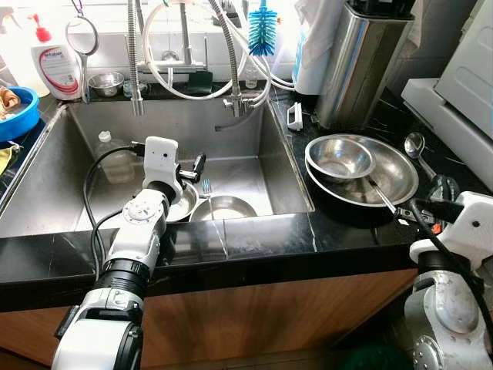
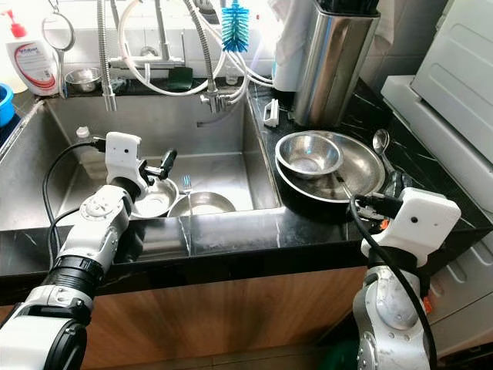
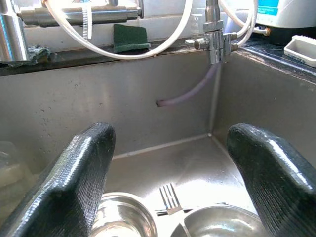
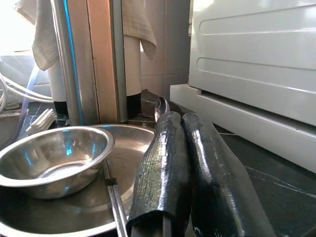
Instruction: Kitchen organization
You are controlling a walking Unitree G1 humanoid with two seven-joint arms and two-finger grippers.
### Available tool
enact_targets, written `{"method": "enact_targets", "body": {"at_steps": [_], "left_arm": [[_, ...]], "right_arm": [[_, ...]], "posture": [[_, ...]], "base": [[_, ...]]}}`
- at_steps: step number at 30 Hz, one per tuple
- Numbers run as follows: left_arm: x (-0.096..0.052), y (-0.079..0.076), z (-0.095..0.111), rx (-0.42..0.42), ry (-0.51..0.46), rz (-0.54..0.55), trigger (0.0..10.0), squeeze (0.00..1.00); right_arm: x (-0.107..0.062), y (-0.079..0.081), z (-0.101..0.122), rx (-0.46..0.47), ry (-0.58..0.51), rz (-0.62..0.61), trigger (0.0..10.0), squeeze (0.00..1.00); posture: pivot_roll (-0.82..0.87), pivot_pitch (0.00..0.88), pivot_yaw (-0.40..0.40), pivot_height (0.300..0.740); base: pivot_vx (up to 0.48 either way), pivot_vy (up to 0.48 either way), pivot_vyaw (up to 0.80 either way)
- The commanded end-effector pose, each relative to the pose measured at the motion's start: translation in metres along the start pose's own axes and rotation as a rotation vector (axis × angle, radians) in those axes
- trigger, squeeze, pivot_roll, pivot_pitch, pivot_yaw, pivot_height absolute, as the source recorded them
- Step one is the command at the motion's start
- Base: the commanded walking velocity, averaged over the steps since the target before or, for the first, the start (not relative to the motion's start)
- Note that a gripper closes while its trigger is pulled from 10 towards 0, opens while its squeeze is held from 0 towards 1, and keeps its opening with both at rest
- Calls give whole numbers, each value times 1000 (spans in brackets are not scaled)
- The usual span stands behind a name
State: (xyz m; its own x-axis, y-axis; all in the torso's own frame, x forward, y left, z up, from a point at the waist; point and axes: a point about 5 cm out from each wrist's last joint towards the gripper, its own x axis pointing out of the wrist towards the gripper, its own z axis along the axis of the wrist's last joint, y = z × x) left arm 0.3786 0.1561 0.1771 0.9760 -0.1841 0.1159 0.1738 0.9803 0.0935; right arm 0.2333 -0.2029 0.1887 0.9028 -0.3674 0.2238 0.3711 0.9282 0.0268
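Sink: stainless steel basin [image 1: 254, 166] holding two steel bowls [image 1: 223, 206], possibly a fork between.
Left gripper [image 3: 170, 180]: fingers spread, above them.
Right gripper [image 4: 190, 163]: fingers pressed together, beside nested steel bowls [image 4: 54, 158].

Both eye views look down from the robot's head at the sink [image 1: 254, 166] and black bench [image 1: 339, 223] (the same scene twice). The left wrist view sits low over the sink. The right wrist view skims close over the bench.
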Motion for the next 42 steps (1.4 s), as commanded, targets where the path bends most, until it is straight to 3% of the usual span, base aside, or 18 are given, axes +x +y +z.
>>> {"method": "enact_targets", "body": {"at_steps": [1, 13, 15, 16, 17, 19, 22, 24, 28, 30, 31, 32, 36, 42], "left_arm": [[1, -4, 6, 13, -28, -18, 10000, 0], [2, -4, 8, 6, -41, -8, 10000, 0], [2, -4, 9, 4, -45, -10, 10000, 0], [3, -3, 10, 5, -47, -11, 10000, 0], [3, -3, 10, 5, -47, -11, 10000, 0], [3, -2, 11, 3, -50, -12, 10000, 0], [3, -2, 12, -4, -52, -14, 10000, 0], [4, -1, 15, -8, -58, -16, 10000, 0], [6, 3, 19, -44, -68, -12, 10000, 0], [7, 5, 21, -71, -69, -6, 10000, 0], [7, 8, 22, -99, -71, 7, 10000, 0], [7, 8, 22, -99, -71, 7, 10000, 0], [7, 9, 25, -132, -77, 9, 10000, 0], [7, 8, 29, -264, -84, -48, 10000, 0]], "right_arm": [[-2, -1, 5, -3, -15, -9, 10000, 0], [9, 19, 29, 5, -122, 121, 10000, 0], [9, 25, 33, 50, -136, 169, 10000, 0], [9, 29, 34, 127, -123, 207, 10000, 0], [9, 29, 34, 127, -123, 207, 10000, 0], [4, 41, 31, 370, -57, 313, 10000, 0], [-4, 49, 26, 524, -4, 382, 10000, 0], [-15, 59, 23, 557, 17, 504, 10000, 0], [-21, 64, 22, 614, 33, 568, 10000, 0], [-23, 65, 24, 677, 34, 606, 10000, 0], [-29, 65, 23, 766, 57, 669, 10000, 0], [-29, 65, 23, 766, 57, 669, 10000, 0], [-35, 62, 10, 779, 108, 696, 10000, 0], [-50, 47, -4, 908, 151, 760, 10000, 0]], "posture": [[-21, 48, -43, 740], [-19, 34, -42, 740], [-17, 28, -41, 740], [-17, 28, -41, 740], [-17, 28, -41, 740], [-12, 13, -42, 740], [-9, 9, -41, 740], [-7, 7, -38, 740], [-8, 15, -38, 740], [-8, 19, -37, 740], [-10, 24, -36, 740], [-10, 24, -36, 740], [-3, 27, -39, 740], [-3, 33, -38, 740]], "base": [[0, 0, 0], [0, 0, 0], [0, 0, 0], [0, 0, 0], [0, 0, 0], [0, 0, 0], [0, 0, 0], [0, 0, 0], [0, 0, 0], [0, 0, 0], [0, 0, 0], [0, 0, 0], [0, 0, 0], [0, 0, 0]]}}
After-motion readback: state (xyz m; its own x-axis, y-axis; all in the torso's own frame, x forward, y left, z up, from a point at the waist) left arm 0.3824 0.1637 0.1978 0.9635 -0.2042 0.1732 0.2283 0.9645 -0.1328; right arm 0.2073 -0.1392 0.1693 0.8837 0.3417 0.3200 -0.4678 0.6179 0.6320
